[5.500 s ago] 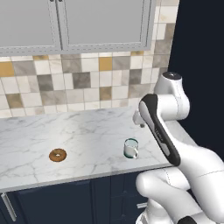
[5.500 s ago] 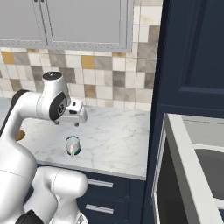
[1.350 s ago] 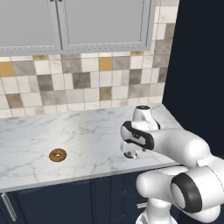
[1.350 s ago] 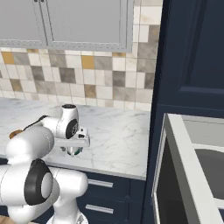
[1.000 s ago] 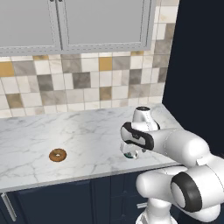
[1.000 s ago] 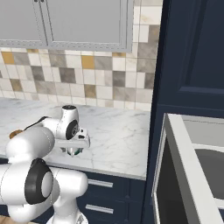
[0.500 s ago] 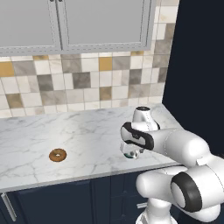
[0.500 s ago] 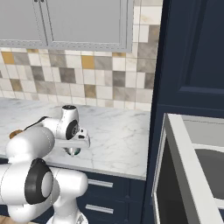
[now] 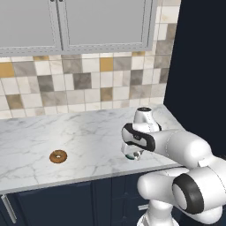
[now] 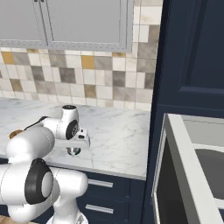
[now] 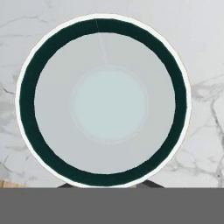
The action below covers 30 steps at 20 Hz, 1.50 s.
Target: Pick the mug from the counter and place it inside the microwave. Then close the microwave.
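Note:
The mug (image 11: 105, 100) stands upright on the white marble counter (image 9: 88, 128); from above I see its white rim, dark green inner wall and pale bottom. My gripper (image 11: 105, 185) points straight down over it, its dark tips pinched on the handle. From the base, the mug (image 9: 131, 155) peeks out under the hand near the counter's front edge, and the same mug (image 10: 73, 151) stands below the wrist. The microwave (image 10: 183, 148) is at the lower right, its door swung open.
A brown donut (image 9: 58, 156) lies on the counter to the left of the mug, well apart from it. Tiled backsplash and grey wall cabinets (image 9: 101, 22) are behind. A tall navy cabinet (image 10: 192, 57) borders the counter on the right.
The fingers have closed in on the mug's handle. The arm and the mug have hardly shifted.

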### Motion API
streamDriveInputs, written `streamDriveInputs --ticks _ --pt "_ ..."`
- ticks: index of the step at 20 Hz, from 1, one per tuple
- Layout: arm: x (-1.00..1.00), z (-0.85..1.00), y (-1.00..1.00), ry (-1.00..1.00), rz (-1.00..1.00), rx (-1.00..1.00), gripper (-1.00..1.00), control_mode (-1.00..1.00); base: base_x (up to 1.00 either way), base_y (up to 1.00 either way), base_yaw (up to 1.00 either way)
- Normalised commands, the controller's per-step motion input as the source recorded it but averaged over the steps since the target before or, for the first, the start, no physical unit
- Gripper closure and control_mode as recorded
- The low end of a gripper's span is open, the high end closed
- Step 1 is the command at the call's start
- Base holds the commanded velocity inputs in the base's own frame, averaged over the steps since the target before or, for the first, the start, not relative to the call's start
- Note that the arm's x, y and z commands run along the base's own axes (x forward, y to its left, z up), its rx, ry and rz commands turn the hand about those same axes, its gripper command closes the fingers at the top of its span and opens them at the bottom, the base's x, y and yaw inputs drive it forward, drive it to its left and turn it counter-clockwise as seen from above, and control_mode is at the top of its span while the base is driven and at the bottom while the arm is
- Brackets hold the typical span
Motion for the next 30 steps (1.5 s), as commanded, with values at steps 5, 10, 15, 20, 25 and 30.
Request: streamDriveInputs --ticks 5,10,15,20,25,30 --pt "-0.01 0.33 -0.01 0.00 0.00 0.00 1.00 -1.00 0.00 0.00 0.00" --pt "-0.16 0.67 0.00 0.00 0.00 0.00 1.00 -1.00 0.00 0.00 0.00" --pt "-0.17 0.75 -0.02 0.00 -0.01 0.00 1.00 -1.00 0.00 0.00 0.00" --pt "-0.29 0.80 -0.08 -0.06 -0.01 0.00 1.00 -1.00 0.00 0.00 0.00" --pt "-0.27 0.84 -0.08 -0.13 0.00 0.00 1.00 -1.00 0.00 0.00 0.00" --pt "-0.06 0.59 0.00 -0.14 0.00 0.00 1.00 -1.00 0.00 0.00 0.00"
